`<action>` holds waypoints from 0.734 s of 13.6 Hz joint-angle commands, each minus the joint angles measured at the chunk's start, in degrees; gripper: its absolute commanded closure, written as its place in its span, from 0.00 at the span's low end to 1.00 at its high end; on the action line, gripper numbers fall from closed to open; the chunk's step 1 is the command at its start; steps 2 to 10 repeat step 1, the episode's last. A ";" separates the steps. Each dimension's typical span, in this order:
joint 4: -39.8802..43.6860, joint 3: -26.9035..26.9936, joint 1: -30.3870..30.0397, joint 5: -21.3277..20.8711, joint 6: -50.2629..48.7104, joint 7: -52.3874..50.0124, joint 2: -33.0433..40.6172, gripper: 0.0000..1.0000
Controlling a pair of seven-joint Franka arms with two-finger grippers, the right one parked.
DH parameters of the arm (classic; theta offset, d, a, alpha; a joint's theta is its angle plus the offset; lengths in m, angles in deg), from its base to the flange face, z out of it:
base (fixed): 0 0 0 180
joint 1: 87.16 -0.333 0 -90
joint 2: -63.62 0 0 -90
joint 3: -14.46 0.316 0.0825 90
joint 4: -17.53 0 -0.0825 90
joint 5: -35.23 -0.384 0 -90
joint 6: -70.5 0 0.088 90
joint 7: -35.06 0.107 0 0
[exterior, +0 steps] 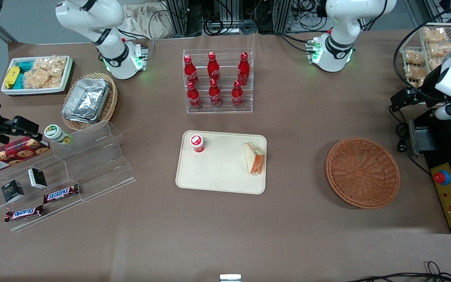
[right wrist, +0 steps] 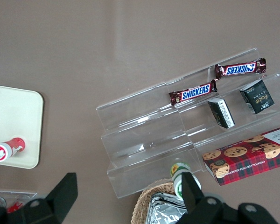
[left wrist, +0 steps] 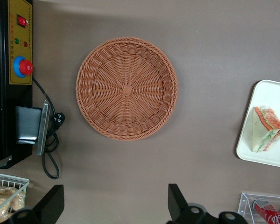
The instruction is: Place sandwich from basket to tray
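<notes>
While high, pincer (left wrist: pixel 113 205) spread above table (left wrist: pixel 210 56)

The wrapped triangular sandwich (exterior: pixel 254 157) lies at three o'clock on the cream tray (exterior: pixel 221 172); the round reddish-brown wicker basket (exterior: pixel 362 172) sits empty.

The gripper (left wrist: pixel 113 205) hangs above the table beside the basket, fingers spread wide.

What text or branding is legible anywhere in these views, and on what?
"SNICKERS": two bars on the acrylic steps.
"CHOCOLATE CHIP SHORTBREAD": red tartan cookie box.
"Coca-Cola" script: red bottles, only partly legible.
Small black boxes: too small to read.
Gripper, open above the table beside the empty basket: no text.
</notes>
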 commanded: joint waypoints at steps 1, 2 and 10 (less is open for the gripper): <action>1.88 -0.70 -0.45 0.11 -1.52 -2.29 -0.92 0.00; 1.88 -0.70 -0.45 0.11 -1.52 -2.29 -0.92 0.00; 1.88 -0.70 -0.45 0.11 -1.52 -2.29 -0.92 0.00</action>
